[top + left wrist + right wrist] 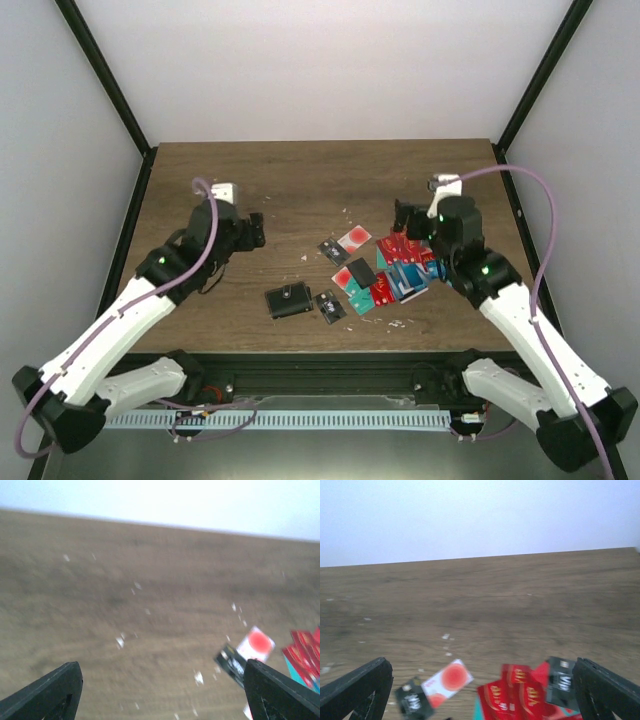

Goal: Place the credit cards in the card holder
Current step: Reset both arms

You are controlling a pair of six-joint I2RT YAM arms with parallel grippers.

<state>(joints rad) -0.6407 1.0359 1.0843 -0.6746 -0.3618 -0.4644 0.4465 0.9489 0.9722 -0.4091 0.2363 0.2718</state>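
On the brown wooden table (300, 180), toward its near edge and a little left of centre:

- The card holder (289, 300): black, lying flat, apparently folded shut. Neither arm is touching it.
- The credit cards (398, 272): most are lying in a loose overlapping heap to the right of the holder. They are red, teal and blue, with a black one resting on the heap's left side.
- White card with a red circle (355, 238): lying face up just behind the heap's left end.
- Black card (333, 250): lying just beside the white card, on its left; whether the two are touching cannot be told.
- Second black card (330, 306): lying just right of the holder, tilted.
- Left gripper (252, 230): reaching over bare wood left of all the cards and behind the holder, well apart from it. Its fingers are standing spread wide and are gripping nothing. In its wrist view the two dark fingertips are framing open boards, with the white card showing at the right.
- Right gripper (405, 220): hanging at the far side of the heap. Its fingers are likewise spread wide and empty. In its wrist view red and black cards are lying low between the tips.
- Small white flecks (120, 641): lying scattered across the wood.
- Purple cable (540, 215): looping along the right arm.
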